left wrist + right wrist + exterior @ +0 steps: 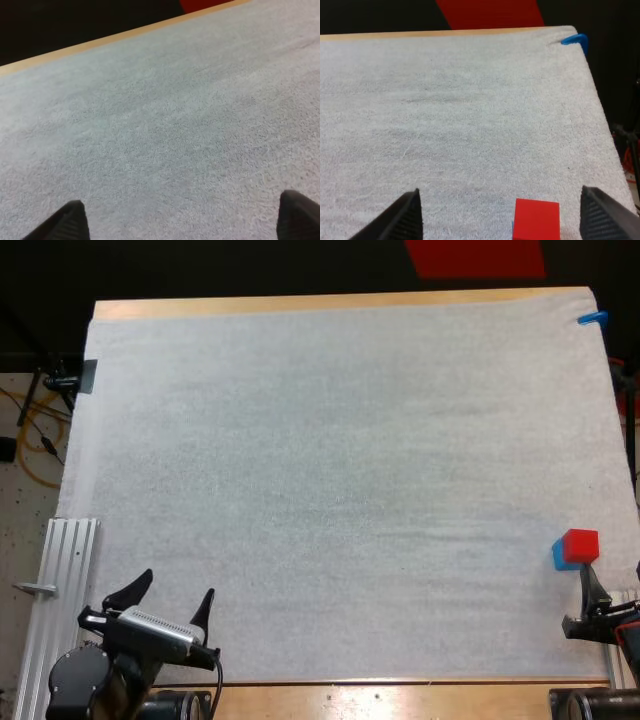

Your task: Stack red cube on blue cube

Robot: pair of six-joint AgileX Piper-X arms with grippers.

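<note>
Left gripper [175, 592] and right gripper [500, 192] both have their fingers spread apart, holding nothing; one red cube [580, 544] sits on one blue cube [559, 557] near the mat's right edge.

Two grippers, two cubes, one white mat [330, 490], one wooden table [300, 304]. From above, the blue cube is mostly hidden under the red one, with just a slice of its left side showing, and the right gripper is cut off past one black finger, just beside the stack on its near side. In the right wrist view the red cube lies between the pointed fingertips, clear of both, its lower part cut off, a thin sliver of blue at its edge. Mat soft and fuzzy, faintly creased; cubes smooth and sharp-edged.
</note>
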